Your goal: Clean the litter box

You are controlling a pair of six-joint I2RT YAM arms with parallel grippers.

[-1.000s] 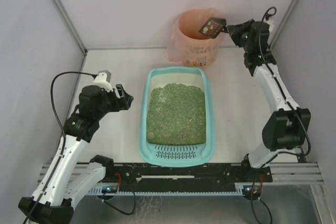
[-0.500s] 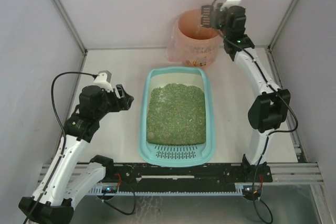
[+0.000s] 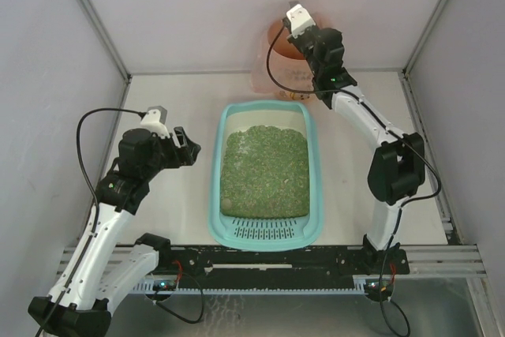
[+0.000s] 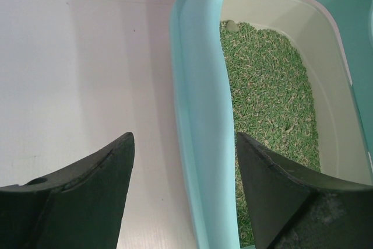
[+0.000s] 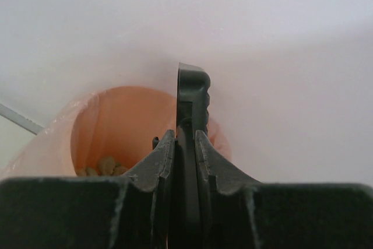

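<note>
Nearest, our left gripper (image 3: 192, 151) hangs beside the litter box (image 3: 216, 195) on the desk (image 3: 158, 100), jaws apart. Farther back, our right gripper (image 5: 185, 139) has jaws clamped on the black scoop (image 5: 192, 88) above the pink-lined bin (image 5: 111, 126) — swinging carelessly, we could clip its rim and spill waste.

Left claw (image 4: 183, 144) spread wide, low; right claw (image 5: 184, 139) raised, clamped on black scoop (image 5: 192, 88).
</note>
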